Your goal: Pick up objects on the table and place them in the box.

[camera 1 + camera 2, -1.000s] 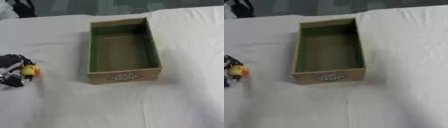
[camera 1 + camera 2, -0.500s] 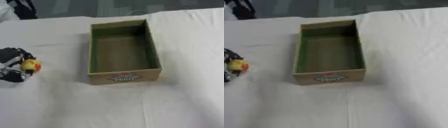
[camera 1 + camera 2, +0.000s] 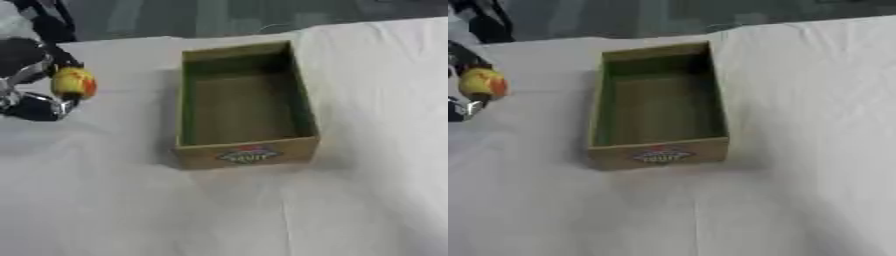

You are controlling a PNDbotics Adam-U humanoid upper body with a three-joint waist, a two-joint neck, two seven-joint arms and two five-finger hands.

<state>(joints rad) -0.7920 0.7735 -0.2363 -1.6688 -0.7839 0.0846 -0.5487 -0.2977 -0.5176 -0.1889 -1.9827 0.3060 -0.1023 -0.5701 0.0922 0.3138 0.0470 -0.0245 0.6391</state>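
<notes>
Raised since before: left hand (image 3: 31, 80) pinching yellow-red fruit (image 3: 73, 83), long axis roughly level, left of box (image 3: 242, 152).

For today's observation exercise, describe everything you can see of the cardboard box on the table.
The cardboard box is a roughly square, open-topped shape that looks like brown card, green on its inner walls, with a colourful label on the near end wall. It stands upright on the white cloth, nothing visible inside, nothing else touching it. The left hand, holding a yellow-red object, is apart, off its left side.

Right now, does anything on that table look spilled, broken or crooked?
Nothing stands out. The cardboard box sits upright and open on the white cloth, nothing inside it. The left robot hand holds a yellow-and-red fruit-like object beside the box.
</notes>
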